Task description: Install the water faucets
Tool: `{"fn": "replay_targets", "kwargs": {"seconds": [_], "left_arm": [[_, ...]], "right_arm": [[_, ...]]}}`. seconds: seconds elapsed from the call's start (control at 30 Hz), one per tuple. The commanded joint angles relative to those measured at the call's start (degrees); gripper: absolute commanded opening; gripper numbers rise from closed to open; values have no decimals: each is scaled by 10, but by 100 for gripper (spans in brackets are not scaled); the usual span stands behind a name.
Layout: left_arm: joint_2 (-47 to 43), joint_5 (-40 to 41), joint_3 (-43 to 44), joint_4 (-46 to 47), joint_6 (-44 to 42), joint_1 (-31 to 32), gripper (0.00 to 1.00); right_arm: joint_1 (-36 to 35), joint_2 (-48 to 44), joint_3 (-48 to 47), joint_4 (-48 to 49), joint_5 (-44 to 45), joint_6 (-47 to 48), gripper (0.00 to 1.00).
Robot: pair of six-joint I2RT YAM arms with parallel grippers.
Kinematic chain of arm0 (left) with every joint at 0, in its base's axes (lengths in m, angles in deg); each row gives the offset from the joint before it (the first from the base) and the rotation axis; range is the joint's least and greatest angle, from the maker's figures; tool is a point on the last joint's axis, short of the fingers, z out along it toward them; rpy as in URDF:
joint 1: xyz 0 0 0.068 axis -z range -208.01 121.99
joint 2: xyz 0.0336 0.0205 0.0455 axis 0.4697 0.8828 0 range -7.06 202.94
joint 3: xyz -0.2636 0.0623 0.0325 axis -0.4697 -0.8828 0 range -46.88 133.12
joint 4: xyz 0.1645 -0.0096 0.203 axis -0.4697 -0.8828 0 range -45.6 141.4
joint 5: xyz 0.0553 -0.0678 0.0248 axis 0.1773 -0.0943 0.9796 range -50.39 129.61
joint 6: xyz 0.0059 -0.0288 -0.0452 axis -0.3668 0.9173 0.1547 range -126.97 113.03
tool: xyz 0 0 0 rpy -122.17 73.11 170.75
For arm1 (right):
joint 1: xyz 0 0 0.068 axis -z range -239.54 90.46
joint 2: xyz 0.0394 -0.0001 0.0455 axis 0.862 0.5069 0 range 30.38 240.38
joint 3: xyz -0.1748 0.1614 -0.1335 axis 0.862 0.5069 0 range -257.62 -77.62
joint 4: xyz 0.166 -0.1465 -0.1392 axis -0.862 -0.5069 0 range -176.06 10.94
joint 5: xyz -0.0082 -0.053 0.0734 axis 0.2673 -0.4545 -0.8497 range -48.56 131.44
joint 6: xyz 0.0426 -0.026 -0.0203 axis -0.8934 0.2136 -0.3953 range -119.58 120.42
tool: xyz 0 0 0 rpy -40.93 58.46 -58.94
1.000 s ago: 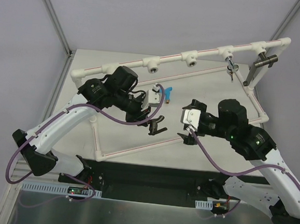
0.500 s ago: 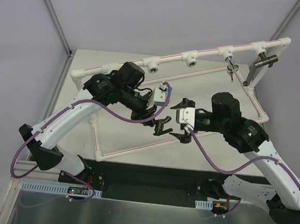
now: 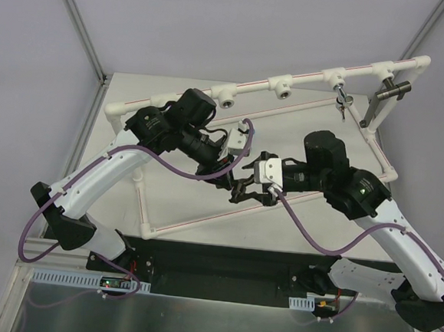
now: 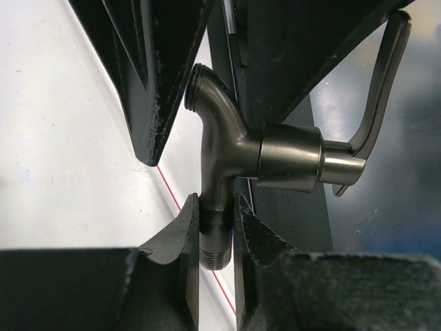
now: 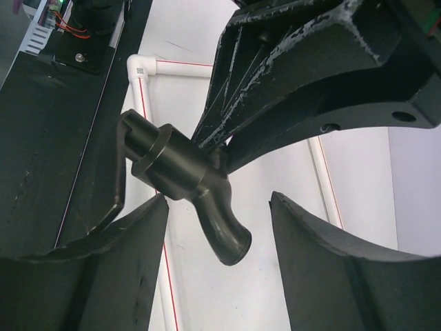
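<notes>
Handover hangs above the middle of the worktop [image 3: 181, 201]: the left gripper [image 4: 216, 210] has its jaws clamped on the threaded stem of the dark grey faucet [image 4: 231, 148], whose body and lever lie crosswise to them, while the right gripper [image 5: 217, 203], jaws spread, straddles the spout, nearest to take it.

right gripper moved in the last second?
Yes. The right gripper has shifted left, away from the right rail of the white pipe frame and toward the dark grey faucet held by the left gripper.
</notes>
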Motion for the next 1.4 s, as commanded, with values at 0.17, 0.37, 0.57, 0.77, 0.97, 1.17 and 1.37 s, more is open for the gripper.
{"fn": "replay_targets", "kwargs": {"seconds": [0.17,0.37,0.57,0.77,0.97,1.17,1.37], "left_arm": [[-3,-68,35,6,-11,8,0],[0,-74,36,6,-6,8,0],[-6,-44,36,5,-1,7,4],[-49,27,11,36,-3,7,46],[-170,147,-124,183,-5,6,69],[-268,157,-278,349,-28,6,78],[-253,145,-294,373,-29,7,79]], "right_arm": [[-18,26,-40,-25,-38,39,48],[-30,30,-45,-25,-42,35,35],[-31,29,-46,-25,-35,25,3],[-28,27,-41,-9,-5,-31,2],[10,-1,18,77,-27,-162,2],[35,-48,86,225,-47,-280,2],[35,-51,89,236,-50,-307,2]]}}
